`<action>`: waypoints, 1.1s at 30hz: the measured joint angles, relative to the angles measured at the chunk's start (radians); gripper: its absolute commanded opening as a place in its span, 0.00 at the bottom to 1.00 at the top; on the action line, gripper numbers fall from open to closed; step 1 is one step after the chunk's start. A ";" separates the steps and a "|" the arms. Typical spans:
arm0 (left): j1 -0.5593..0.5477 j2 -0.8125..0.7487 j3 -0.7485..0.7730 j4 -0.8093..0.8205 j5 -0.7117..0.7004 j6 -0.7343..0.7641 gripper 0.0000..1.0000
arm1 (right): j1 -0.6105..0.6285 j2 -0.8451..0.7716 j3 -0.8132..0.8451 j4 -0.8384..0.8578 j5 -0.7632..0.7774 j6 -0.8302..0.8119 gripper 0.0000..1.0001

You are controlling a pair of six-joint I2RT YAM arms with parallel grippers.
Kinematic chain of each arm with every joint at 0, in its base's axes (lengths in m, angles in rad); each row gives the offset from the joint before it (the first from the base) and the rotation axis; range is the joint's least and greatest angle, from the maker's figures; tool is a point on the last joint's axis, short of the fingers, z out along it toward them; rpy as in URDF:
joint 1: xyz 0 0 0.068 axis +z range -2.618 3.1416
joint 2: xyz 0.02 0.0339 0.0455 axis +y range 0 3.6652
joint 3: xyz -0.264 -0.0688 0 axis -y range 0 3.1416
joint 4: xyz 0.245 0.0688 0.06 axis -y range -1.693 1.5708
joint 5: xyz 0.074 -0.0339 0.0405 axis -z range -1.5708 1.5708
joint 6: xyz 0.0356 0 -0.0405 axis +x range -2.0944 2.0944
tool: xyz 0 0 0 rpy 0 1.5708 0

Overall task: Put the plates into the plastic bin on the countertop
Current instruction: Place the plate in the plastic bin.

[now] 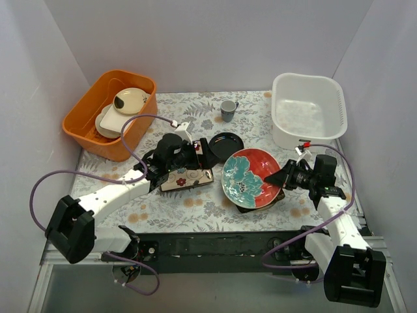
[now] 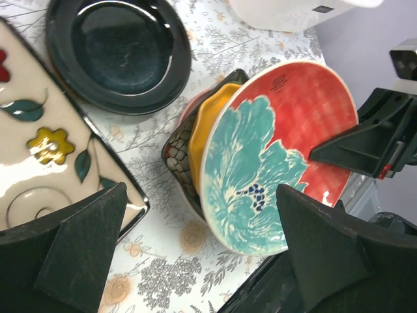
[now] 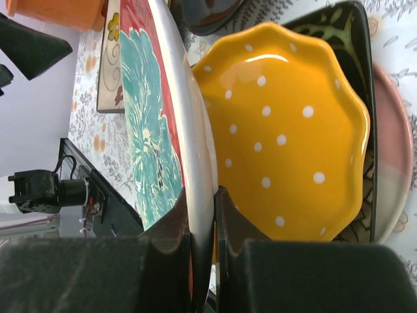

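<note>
Currently we've got the right jaws clamped on the right rim of the round red-teal plate (image 1: 251, 176), which is tilted above the yellow scalloped plate (image 3: 287, 130). Left jaws are wide open over the cream square plate (image 1: 189, 179). The plastic bin (image 1: 339, 104) sits far right on the counter (image 1: 195, 205).

The fingers (image 3: 233, 228) clamp the red-teal plate (image 3: 146, 130), yellow plate (image 3: 280, 130) beside
</note>
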 measured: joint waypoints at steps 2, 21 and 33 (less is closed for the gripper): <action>0.000 -0.039 -0.023 -0.023 -0.032 -0.003 0.98 | 0.000 0.019 0.007 0.031 -0.008 0.004 0.01; 0.000 -0.044 -0.071 0.012 -0.030 -0.012 0.98 | 0.000 0.052 0.101 0.133 -0.014 0.089 0.01; 0.000 0.099 -0.054 0.067 0.089 0.010 0.98 | 0.000 0.119 0.210 0.144 0.006 0.132 0.01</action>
